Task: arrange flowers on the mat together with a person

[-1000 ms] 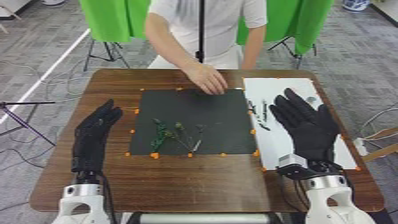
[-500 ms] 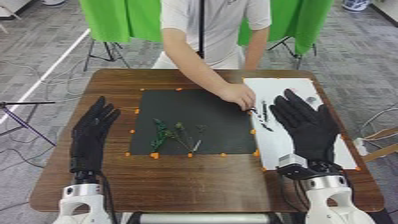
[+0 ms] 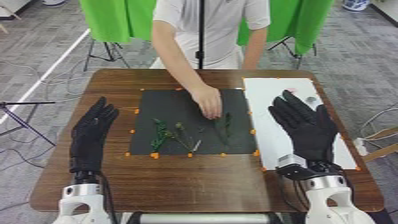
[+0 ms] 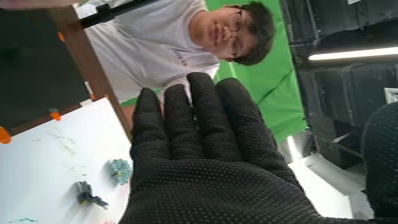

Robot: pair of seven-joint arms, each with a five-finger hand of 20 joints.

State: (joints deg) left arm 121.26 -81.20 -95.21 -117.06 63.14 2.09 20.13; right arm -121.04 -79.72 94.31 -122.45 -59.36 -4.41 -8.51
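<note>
My left hand (image 3: pixel 88 137) and right hand (image 3: pixel 309 131) hung open; the teal flower (image 4: pixel 121 171) near the right edge of the white sheet (image 3: pixel 265 90) looked light, fragile, best pinched softly beneath its petals.

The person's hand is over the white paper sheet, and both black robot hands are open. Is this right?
Wrong place: the head view shows the person's hand over the dark rectangular mat. The left robot hand and right robot hand are indeed open.
</note>
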